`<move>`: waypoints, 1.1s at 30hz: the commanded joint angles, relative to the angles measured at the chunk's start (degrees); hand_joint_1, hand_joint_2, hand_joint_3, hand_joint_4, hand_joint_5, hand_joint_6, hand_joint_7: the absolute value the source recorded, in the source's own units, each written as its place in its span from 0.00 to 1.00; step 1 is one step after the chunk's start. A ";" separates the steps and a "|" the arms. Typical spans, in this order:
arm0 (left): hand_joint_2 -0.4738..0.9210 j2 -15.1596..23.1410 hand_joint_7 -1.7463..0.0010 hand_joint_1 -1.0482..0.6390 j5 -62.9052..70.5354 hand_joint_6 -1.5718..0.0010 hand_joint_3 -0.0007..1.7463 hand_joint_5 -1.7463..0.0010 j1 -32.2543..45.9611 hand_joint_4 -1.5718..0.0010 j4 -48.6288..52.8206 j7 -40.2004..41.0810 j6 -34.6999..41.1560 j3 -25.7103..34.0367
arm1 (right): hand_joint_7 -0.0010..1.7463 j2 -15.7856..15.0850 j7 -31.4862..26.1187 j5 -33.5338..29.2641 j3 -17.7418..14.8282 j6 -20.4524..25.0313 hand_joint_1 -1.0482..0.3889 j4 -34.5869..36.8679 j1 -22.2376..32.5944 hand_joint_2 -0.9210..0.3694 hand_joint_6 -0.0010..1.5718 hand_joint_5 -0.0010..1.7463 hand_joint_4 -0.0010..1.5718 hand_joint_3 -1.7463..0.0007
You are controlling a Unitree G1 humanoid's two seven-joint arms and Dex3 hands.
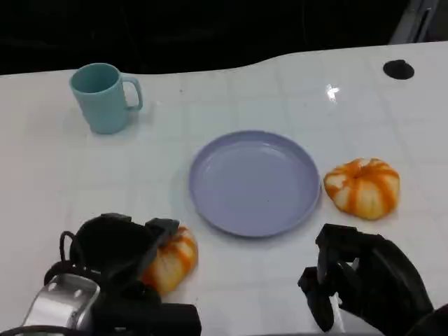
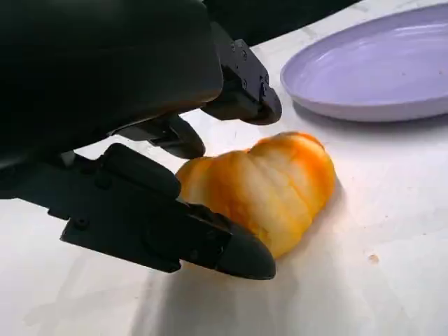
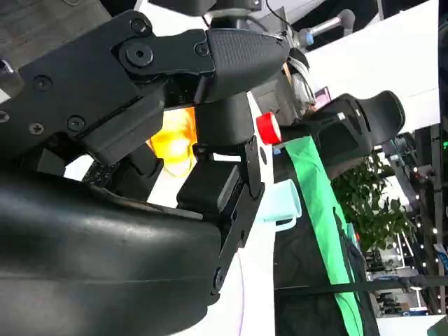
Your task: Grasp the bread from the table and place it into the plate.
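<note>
Two orange-striped bread rolls lie on the white table. One bread roll (image 1: 175, 257) (image 2: 269, 185) lies at the front left, just short of the lavender plate (image 1: 255, 182) (image 2: 371, 70). My left hand (image 1: 115, 255) (image 2: 147, 140) reaches around it: one finger (image 2: 210, 245) touches its near side, while the upper fingers (image 2: 245, 91) hover above with a gap. The second roll (image 1: 362, 187) lies right of the plate. My right hand (image 1: 357, 276) (image 3: 210, 161) hangs at the front right, below that roll, holding nothing, with its fingers apart.
A teal mug (image 1: 103, 96) (image 3: 280, 203) stands at the back left. A black round mark (image 1: 398, 68) sits at the back right near the table's far edge. Bare table lies between the plate and the mug.
</note>
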 commanded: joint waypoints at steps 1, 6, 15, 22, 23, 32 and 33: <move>0.97 0.79 0.99 0.21 -1.80 0.79 0.00 0.88 -1.16 0.69 4.32 2.01 -0.40 -1.09 | 0.86 -0.61 0.10 0.41 -0.39 -0.05 0.06 -0.39 0.21 0.18 0.66 0.95 0.76 0.68; 0.98 1.50 0.99 0.33 -3.53 0.71 0.00 0.71 -2.09 0.65 8.16 5.72 -2.53 -2.04 | 0.86 -0.61 -0.04 0.21 -0.27 -0.12 0.06 -0.64 0.36 0.18 0.66 0.95 0.75 0.69; 1.00 3.18 0.77 0.44 -3.14 0.29 0.24 0.01 -3.96 0.50 15.26 21.38 -9.70 -3.55 | 0.87 -0.62 0.13 0.23 -0.30 -0.44 0.06 -0.69 0.44 0.18 0.65 0.95 0.75 0.69; 0.98 3.44 0.18 0.44 -2.53 0.53 0.26 0.00 -4.54 0.46 16.74 25.77 -9.86 -4.87 | 0.87 -0.70 -0.11 0.35 -0.43 0.05 0.06 -1.06 0.57 0.18 0.65 0.95 0.75 0.69; 0.98 3.50 0.17 0.44 -2.43 0.53 0.26 0.00 -4.66 0.46 16.97 26.33 -9.88 -5.03 | 0.87 -0.69 -0.12 0.40 -0.45 0.09 0.06 -1.07 0.57 0.18 0.65 0.95 0.75 0.69; 0.82 3.03 0.06 0.44 -4.73 0.59 0.44 0.00 -5.30 0.46 19.09 30.82 -11.06 -4.59 | 0.87 -0.77 0.28 0.32 -0.56 -0.45 0.06 -0.57 0.36 0.18 0.65 0.95 0.76 0.68; 0.80 2.95 0.07 0.45 -5.14 0.60 0.47 0.00 -5.27 0.46 19.15 31.74 -11.31 -4.32 | 0.87 -0.78 0.28 0.31 -0.55 -0.43 0.06 -0.59 0.36 0.18 0.65 0.95 0.76 0.68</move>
